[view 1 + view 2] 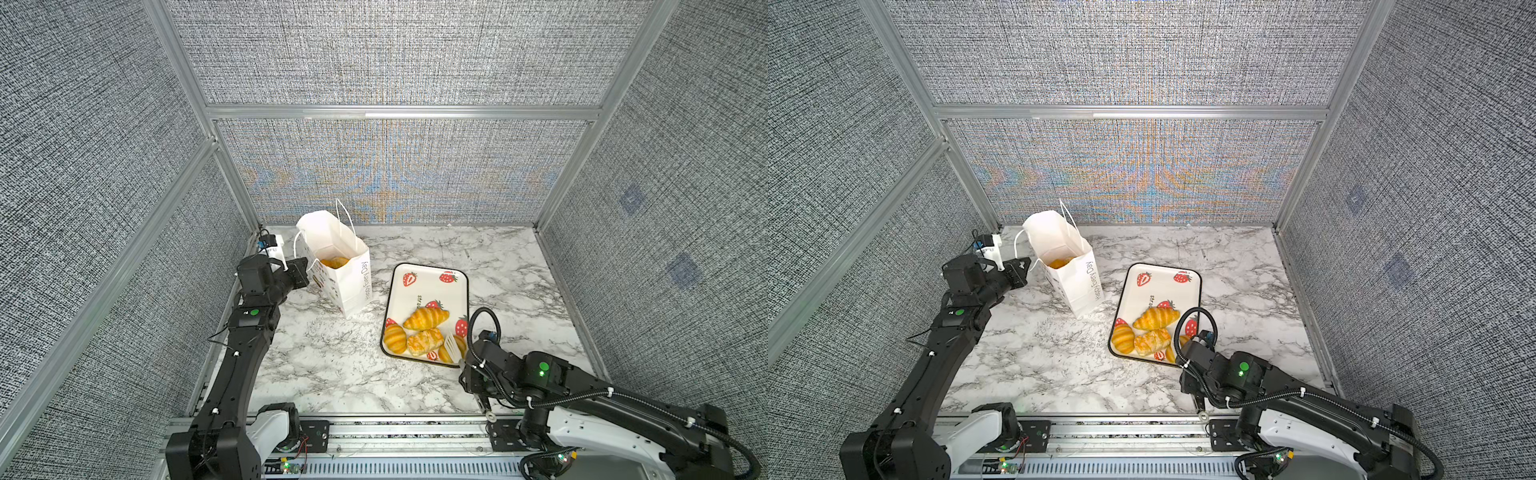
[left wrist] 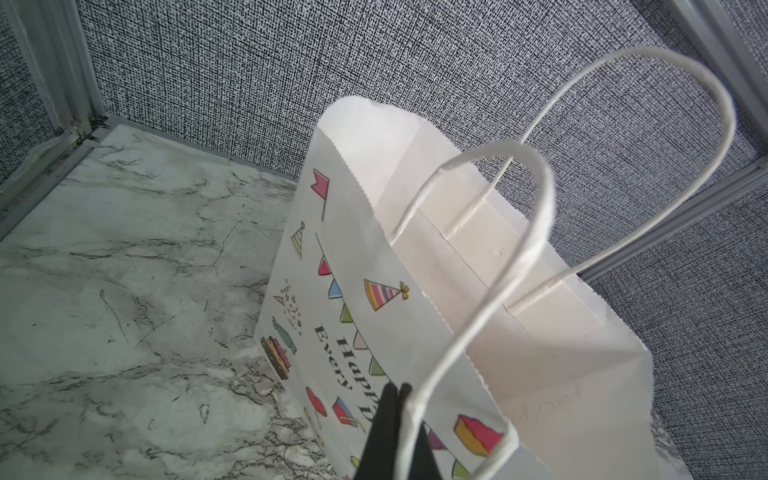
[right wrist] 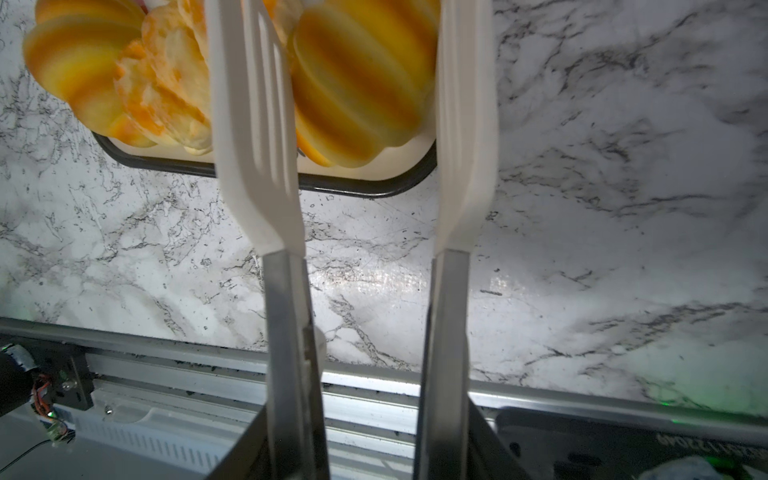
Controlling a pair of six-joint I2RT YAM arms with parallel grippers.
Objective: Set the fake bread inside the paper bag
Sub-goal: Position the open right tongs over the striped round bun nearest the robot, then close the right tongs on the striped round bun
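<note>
Nearest to us, along the front edge, runs the aluminium rail (image 1: 395,432) that carries both arm bases. Just behind it, on the right, the right gripper (image 3: 370,440) holds the white tongs (image 1: 453,347) by their metal handles. Its jaws are closed part way on them, and the two blades stand apart. In the right wrist view a ridged roll (image 3: 361,83) lies between the blades, at the near right corner of the tray (image 1: 428,286). The view is from above, so we cannot tell if the blades press the roll.

Most of the fake bread (image 1: 1152,341) that we see lies in the near half of this strawberry-printed tray: a flaky pastry, a croissant (image 1: 426,318) and a second ridged roll (image 1: 395,338), close together. The tray rests on the marble table (image 1: 332,374), right of the middle.

Farther back and to the left, the paper bag (image 1: 345,282) stands upright with its mouth open, and one golden piece (image 1: 334,262) shows inside it. The left gripper (image 2: 395,399) is at the left side of the bag, its jaws fully closed on the near cord handle (image 2: 490,150). The far handle (image 2: 726,120) rises free. Behind all stands the grey woven wall (image 1: 395,62).
</note>
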